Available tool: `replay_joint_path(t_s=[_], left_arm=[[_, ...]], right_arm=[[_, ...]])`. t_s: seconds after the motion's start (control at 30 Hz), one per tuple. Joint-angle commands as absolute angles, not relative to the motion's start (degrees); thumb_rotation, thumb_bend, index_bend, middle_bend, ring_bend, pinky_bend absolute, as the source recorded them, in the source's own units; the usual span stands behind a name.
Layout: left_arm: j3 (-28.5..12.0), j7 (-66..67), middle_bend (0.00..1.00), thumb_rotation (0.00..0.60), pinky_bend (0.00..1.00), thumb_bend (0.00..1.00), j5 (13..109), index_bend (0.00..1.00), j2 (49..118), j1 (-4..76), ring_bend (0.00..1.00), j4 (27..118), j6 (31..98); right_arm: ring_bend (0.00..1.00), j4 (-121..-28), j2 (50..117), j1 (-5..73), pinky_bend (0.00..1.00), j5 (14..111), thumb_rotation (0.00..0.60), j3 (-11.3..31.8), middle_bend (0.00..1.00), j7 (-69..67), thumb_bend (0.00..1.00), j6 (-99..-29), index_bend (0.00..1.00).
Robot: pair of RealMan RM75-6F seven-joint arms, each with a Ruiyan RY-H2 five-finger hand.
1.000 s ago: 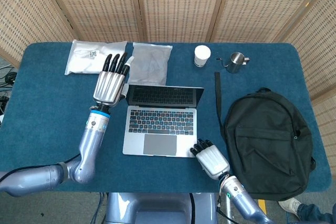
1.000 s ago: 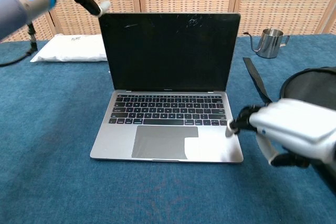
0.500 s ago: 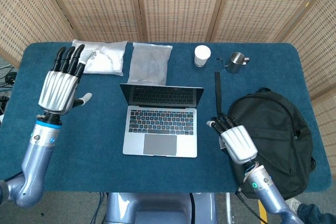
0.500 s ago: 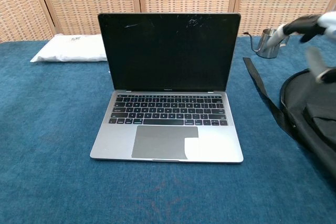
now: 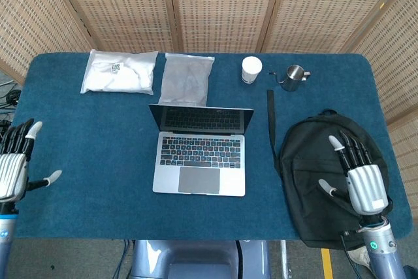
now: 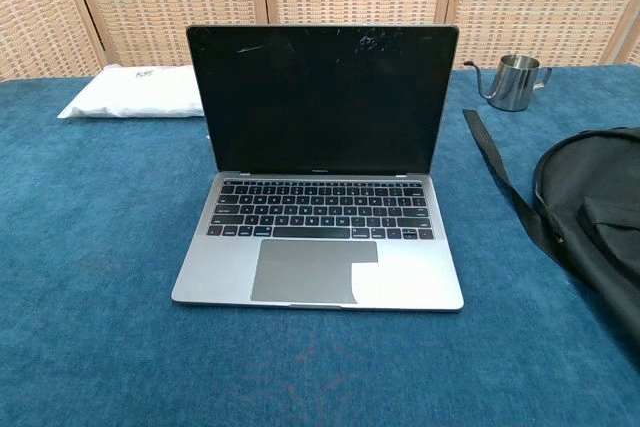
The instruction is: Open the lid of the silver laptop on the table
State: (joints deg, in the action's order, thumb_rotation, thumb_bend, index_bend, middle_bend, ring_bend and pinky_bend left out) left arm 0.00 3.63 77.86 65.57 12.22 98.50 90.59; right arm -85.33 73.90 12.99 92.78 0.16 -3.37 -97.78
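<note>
The silver laptop (image 5: 200, 152) (image 6: 320, 172) sits mid-table with its lid raised upright and the dark screen facing me. My left hand (image 5: 14, 164) hovers at the far left edge of the head view, fingers spread, holding nothing, well away from the laptop. My right hand (image 5: 358, 171) hangs over the black backpack at the lower right, fingers spread and empty. Neither hand shows in the chest view.
A black backpack (image 5: 333, 174) (image 6: 600, 217) lies right of the laptop, its strap (image 5: 270, 122) running toward the back. Two white plastic bags (image 5: 121, 72) (image 5: 188, 78), a white cup (image 5: 251, 69) and a steel pitcher (image 5: 296, 77) (image 6: 515, 81) line the far edge.
Both hands have drawn away from the laptop: the left swung out to the table's left edge, the right moved out over the backpack. The lid stands as before.
</note>
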Motion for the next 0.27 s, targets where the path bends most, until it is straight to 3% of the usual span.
replay_joint_path(t_s=[0.03, 0.27], left_arm=[[2.2, 1.9, 0.0, 0.6, 0.0, 0.0, 79.2, 0.0, 68.7, 8.2, 0.0, 94.9, 93.7], [3.1, 0.4, 0.0, 0.6, 0.0, 0.0, 85.4, 0.0, 71.1, 5.0, 0.0, 92.4, 98.8]], right_arm=[[0.0, -88.2, 72.5, 10.1, 0.0, 94.0, 0.6, -2.4, 0.0, -1.5, 0.0, -98.8, 0.0], [0.0, -92.4, 70.7, 6.3, 0.0, 95.2, 0.6, -5.0, 0.0, 2.7, 0.0, -99.1, 0.0]])
